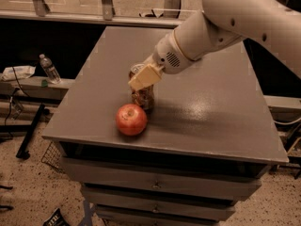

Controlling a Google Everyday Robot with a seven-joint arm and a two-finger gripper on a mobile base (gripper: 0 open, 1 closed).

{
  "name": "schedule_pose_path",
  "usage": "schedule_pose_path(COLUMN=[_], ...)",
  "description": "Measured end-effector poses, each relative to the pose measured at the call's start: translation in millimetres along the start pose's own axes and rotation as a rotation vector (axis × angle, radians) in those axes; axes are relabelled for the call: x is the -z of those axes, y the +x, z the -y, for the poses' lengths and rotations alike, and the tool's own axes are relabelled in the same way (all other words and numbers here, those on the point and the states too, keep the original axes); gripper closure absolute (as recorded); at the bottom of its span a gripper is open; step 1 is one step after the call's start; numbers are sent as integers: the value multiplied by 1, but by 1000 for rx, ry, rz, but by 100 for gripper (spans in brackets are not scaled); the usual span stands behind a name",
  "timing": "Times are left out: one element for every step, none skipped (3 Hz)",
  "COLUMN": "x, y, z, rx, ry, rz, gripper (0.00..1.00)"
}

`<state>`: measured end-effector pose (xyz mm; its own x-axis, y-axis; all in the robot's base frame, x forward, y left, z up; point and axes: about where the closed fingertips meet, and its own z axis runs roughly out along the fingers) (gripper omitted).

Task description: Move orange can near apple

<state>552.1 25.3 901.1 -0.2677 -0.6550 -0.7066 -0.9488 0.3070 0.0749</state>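
The orange can (143, 98) stands upright on the grey table (211, 107), just behind and to the right of the red apple (131, 119), almost touching it. My gripper (144, 76) reaches down from the upper right and sits at the can's top, covering much of its upper part. The can's silver rim (136, 69) shows to the left of the gripper.
The table top is a cabinet with drawers (155, 185) below its front edge. A plastic water bottle (49, 68) stands on a low ledge to the left. Cables and a black stand (28, 131) lie on the floor at the left.
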Motion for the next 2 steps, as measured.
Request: schedule_pose_path(x=[-1,-2], y=[-1,-2], z=[-1,-3], rx=[3,6], ry=[-2,-5], rz=[-1,-2], gripper=[37,14])
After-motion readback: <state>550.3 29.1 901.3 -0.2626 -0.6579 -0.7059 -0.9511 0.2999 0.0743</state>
